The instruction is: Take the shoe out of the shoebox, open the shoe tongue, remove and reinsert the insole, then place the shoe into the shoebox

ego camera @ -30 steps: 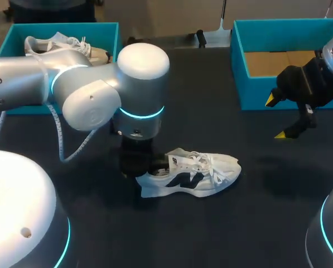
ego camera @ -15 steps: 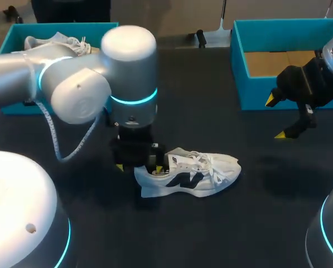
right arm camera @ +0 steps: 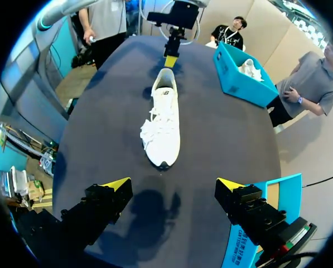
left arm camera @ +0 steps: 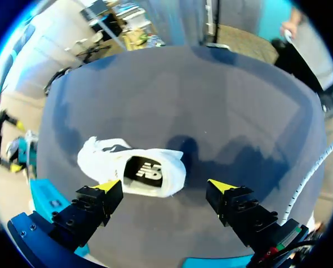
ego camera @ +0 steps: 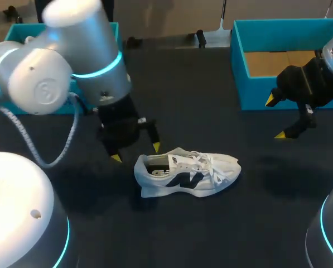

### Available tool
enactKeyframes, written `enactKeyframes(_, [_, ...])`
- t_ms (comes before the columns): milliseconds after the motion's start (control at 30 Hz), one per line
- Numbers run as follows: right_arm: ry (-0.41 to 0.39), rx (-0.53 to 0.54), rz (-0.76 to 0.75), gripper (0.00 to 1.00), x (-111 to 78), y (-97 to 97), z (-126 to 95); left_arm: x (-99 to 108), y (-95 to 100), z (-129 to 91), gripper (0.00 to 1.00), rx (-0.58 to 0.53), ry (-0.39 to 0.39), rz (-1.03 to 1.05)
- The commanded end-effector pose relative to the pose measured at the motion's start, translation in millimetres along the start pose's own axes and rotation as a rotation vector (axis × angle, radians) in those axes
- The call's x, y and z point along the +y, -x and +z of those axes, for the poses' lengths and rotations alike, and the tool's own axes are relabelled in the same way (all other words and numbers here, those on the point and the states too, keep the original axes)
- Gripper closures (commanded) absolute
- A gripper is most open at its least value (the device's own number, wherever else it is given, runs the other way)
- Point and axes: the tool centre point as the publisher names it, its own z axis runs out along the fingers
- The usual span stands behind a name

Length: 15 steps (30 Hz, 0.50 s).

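Left arm (ego camera: 54, 78) hides most of left shoebox (ego camera: 18, 30); shoe (ego camera: 186, 173) unobstructed.

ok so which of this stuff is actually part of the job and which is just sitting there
Part of the job:
white shoe on the table
empty teal shoebox on the right, likely its box
left gripper, open by the heel
right gripper, open near that box

Just lying about:
second teal box on the left
other white shoe inside it
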Motion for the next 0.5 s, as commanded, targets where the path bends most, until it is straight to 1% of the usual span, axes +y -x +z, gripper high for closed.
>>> enactKeyframes(33, [-0.004,-0.001,0.001,0.00,0.5,-0.1,1.0,-10.8,-16.9,-24.7,0.00,-0.146,0.014,-0.063])
enactKeyframes(467, [-0.004,-0.001,0.001,0.00,0.5,-0.1,1.0,-10.8,-16.9,-24.7,0.00,-0.146,0.014,-0.063])
enactKeyframes(500, [-0.004,-0.001,0.001,0.00,0.5,-0.1,1.0,-7.6,-19.4,-25.0,0.00,-0.183,-0.044,-0.098])
